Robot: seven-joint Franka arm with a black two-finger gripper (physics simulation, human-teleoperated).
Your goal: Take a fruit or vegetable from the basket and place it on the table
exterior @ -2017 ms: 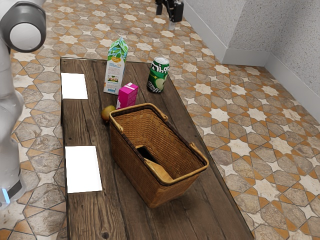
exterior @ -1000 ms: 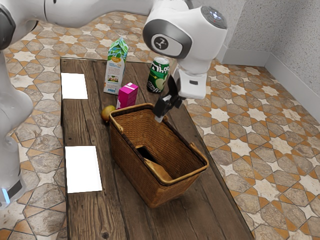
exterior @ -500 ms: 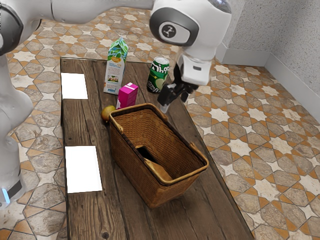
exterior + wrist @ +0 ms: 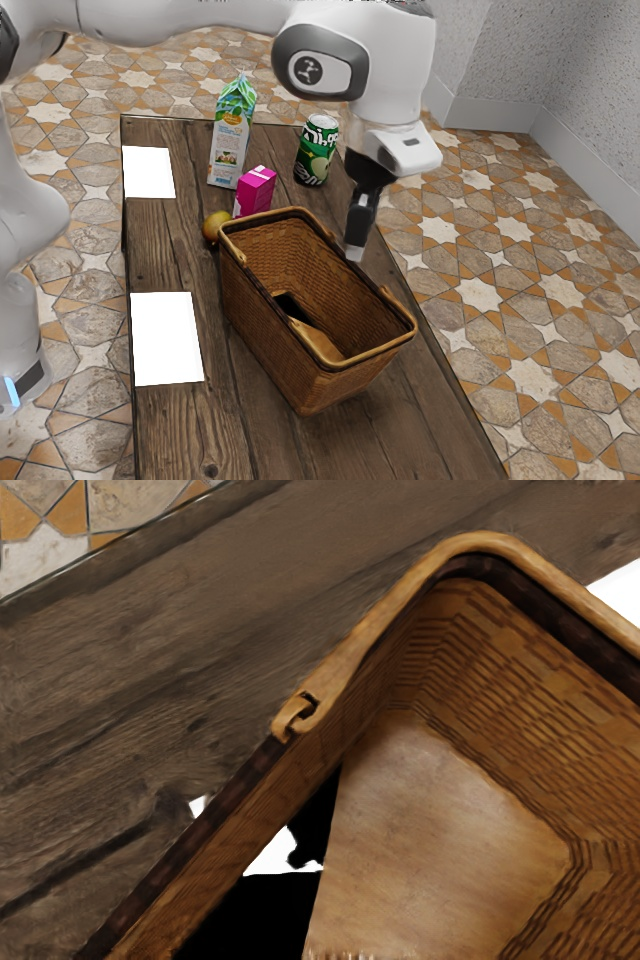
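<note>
Wicker basket [image 4: 265, 330] nearby, my gripper [image 4: 355, 252] seems mid-reach; jaw opening and hold I can't tell. Next: look inside, then descend.

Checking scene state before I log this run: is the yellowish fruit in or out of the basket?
Out. The yellowish fruit rests on the table, beside the outer wall of the basket.

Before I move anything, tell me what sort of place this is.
Perhaps a home's dining area, judging by the patterned tile floor, the wooden table, and the drinks carton and wicker basket on it.
</note>
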